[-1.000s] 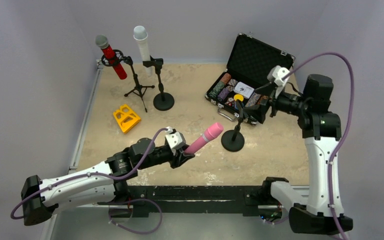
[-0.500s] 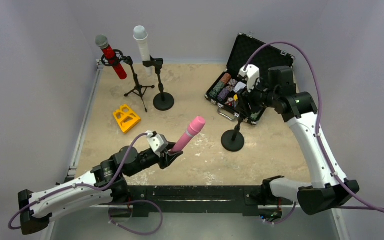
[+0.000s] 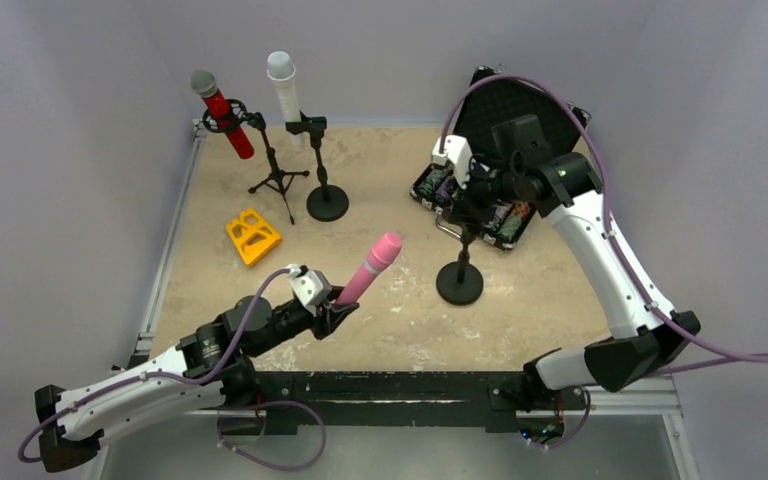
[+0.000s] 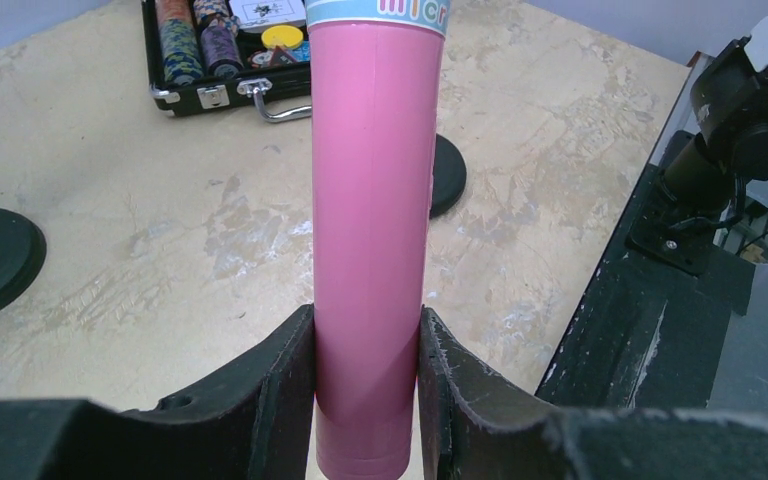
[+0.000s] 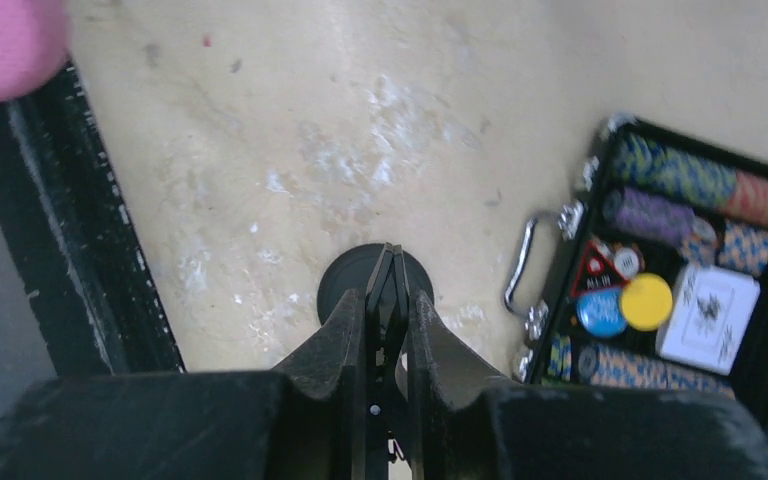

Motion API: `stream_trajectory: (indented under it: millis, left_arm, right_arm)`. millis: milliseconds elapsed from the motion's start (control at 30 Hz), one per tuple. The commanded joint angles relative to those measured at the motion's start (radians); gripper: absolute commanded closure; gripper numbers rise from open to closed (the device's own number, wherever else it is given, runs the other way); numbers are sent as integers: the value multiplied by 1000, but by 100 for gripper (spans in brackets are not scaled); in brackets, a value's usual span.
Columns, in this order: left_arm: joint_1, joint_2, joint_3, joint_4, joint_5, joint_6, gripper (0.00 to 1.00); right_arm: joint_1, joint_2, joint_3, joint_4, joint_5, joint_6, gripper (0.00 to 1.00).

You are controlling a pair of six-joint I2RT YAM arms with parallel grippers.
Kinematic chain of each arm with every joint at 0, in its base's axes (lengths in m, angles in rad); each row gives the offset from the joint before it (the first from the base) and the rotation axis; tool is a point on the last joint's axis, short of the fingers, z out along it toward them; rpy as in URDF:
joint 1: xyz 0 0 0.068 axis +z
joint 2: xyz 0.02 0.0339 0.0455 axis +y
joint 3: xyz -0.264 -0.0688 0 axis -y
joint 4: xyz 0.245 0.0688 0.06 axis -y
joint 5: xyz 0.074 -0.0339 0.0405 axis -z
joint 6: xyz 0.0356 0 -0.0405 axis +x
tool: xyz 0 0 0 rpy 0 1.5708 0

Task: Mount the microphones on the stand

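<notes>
My left gripper (image 3: 338, 303) (image 4: 367, 340) is shut on the lower end of the pink microphone (image 3: 371, 266) (image 4: 372, 200), which tilts up to the right above the table. My right gripper (image 3: 465, 207) (image 5: 387, 292) is shut on the clip at the top of the empty round-based stand (image 3: 459, 283) (image 5: 352, 282), gripping it from above. At the back left, the red glittery microphone (image 3: 224, 122) sits in a tripod stand (image 3: 278, 178). Beside it the white microphone (image 3: 285, 92) sits in a round-based stand (image 3: 326, 201).
An open black case of poker chips (image 3: 508, 222) (image 5: 682, 290) (image 4: 222, 52) lies at the back right, just behind my right gripper. A yellow plastic piece (image 3: 253, 236) lies left of centre. The black rail (image 3: 400, 384) runs along the table's near edge.
My right arm swung left from beside the case and its jaws shut on the empty stand's clip. My left arm drew the pink microphone back to the left.
</notes>
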Motion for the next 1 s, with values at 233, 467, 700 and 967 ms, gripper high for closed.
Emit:
stream_trajectory:
  millis: [233,467,700,967]
  left_arm:
    - [4,-93,1,-29,-56,-16,100]
    - [4,-94,-17,36,-71,-24,100]
    - [4,-67,-30,130,-73,-35,100]
    - [4,-54,-30,177,-59,-37,100]
  right_arm:
    - [59,137,234,-75,-330,-366,95]
    - [70,120,136,-11,-348,-305,90]
    - [82,102,109,17,-355,-237,67]
    - [82,49,171,-3,-382,-175,30]
